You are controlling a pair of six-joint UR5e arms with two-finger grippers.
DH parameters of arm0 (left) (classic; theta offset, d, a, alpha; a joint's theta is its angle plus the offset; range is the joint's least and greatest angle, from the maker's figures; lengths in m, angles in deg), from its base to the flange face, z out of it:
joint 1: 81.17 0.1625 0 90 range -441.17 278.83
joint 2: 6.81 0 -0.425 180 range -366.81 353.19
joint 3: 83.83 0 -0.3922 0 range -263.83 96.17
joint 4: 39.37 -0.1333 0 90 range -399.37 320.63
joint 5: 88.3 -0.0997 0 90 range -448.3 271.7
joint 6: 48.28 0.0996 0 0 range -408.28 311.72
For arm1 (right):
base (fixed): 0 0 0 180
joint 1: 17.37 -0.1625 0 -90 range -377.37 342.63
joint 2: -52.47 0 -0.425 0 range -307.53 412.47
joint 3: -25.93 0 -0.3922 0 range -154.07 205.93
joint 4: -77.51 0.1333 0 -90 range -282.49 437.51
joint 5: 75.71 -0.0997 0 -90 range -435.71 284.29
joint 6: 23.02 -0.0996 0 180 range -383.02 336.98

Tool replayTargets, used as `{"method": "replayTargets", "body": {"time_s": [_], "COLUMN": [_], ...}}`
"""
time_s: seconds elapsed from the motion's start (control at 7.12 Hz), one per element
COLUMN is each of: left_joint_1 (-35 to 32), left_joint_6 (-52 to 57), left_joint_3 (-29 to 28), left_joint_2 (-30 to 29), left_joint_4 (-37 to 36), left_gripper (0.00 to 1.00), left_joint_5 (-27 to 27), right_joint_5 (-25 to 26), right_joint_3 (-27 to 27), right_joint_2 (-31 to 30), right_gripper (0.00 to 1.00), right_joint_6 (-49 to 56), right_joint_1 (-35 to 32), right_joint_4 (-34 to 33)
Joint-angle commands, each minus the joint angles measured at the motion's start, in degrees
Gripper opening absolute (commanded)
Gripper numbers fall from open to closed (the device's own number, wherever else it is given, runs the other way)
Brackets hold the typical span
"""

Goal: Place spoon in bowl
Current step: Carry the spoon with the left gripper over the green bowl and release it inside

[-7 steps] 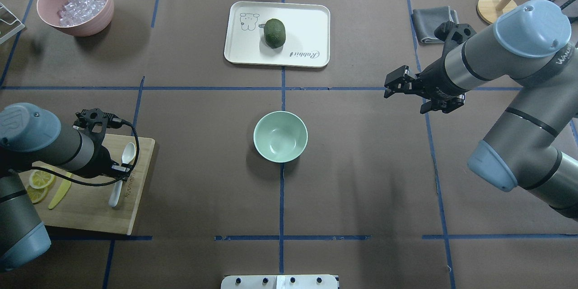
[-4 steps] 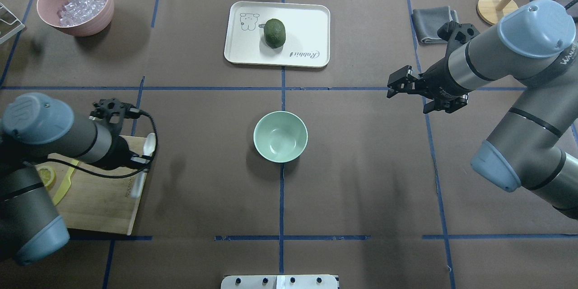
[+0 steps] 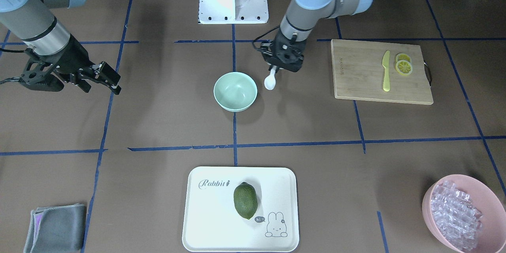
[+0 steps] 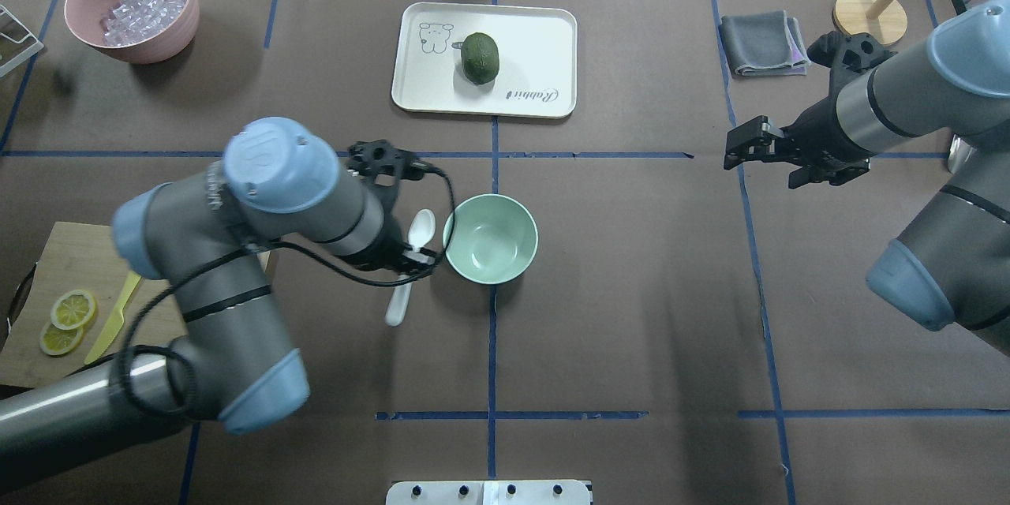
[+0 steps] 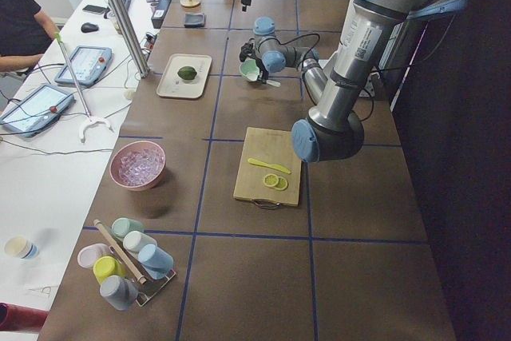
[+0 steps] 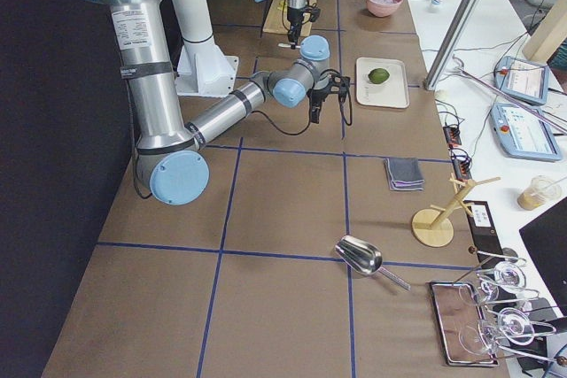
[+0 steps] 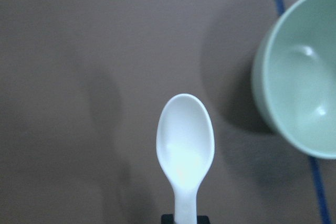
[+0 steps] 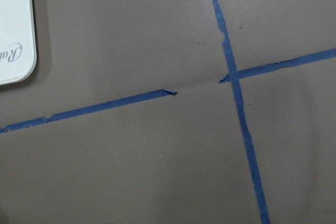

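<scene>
1. Left gripper (image 4: 412, 259) is no longer over the board (image 4: 71, 252). Within the last second it has crossed the table and now hangs just beside the bowl (image 4: 490, 239).
2. Its fingers are clenched on the spoon (image 4: 423, 230), gripping the handle. The scoop sticks out ahead of the fingers and the handle end trails out behind them.
3. The spoon is off the board and looks clear of the table, judging by its shadow in the wrist view. The scoop is near the bowl's rim but outside it, with no contact seen.
4. From the fingers, the bowl lies ahead and off to one side, not yet beneath them. It is empty.
5. Right gripper (image 4: 746, 146) has drawn back further from the centre. Its fingers are spread and hold nothing, well apart from the bowl.
6. Reading: pick-up and most of the carry are done. What remains is probably a short sideways shift to bring the scoop over the bowl, then the release. If the fingers let go here, the spoon would likely land on the table beside the rim.
</scene>
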Motion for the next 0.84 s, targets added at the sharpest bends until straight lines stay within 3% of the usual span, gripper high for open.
{"method": "replayTargets", "body": {"time_s": [0.0,0.28,0.56,0.7], "left_joint_1": [1.5,1.5,1.5,1.5], "left_joint_6": [0.0,0.0,-0.1,-0.1], "left_joint_3": [-8.4,-8.6,-8.6,-8.6], "left_joint_2": [-9.7,-9.6,-9.5,-9.1], "left_joint_4": [-0.4,-0.4,-0.7,-0.8], "left_gripper": [0.0,0.02,0.14,0.28], "left_joint_5": [-3.3,-3.2,-3.2,-3.3], "right_joint_5": [0.1,0.1,0.1,0.1], "right_joint_3": [-0.3,-0.3,-0.3,-0.3], "right_joint_2": [-0.7,-0.8,-0.9,-0.9], "right_gripper": [1.0,1.0,1.0,1.0], "right_joint_6": [2.0,2.0,1.9,1.9], "right_joint_1": [-0.3,-0.2,-0.2,-0.1], "right_joint_4": [0.0,0.0,0.0,0.0]}}
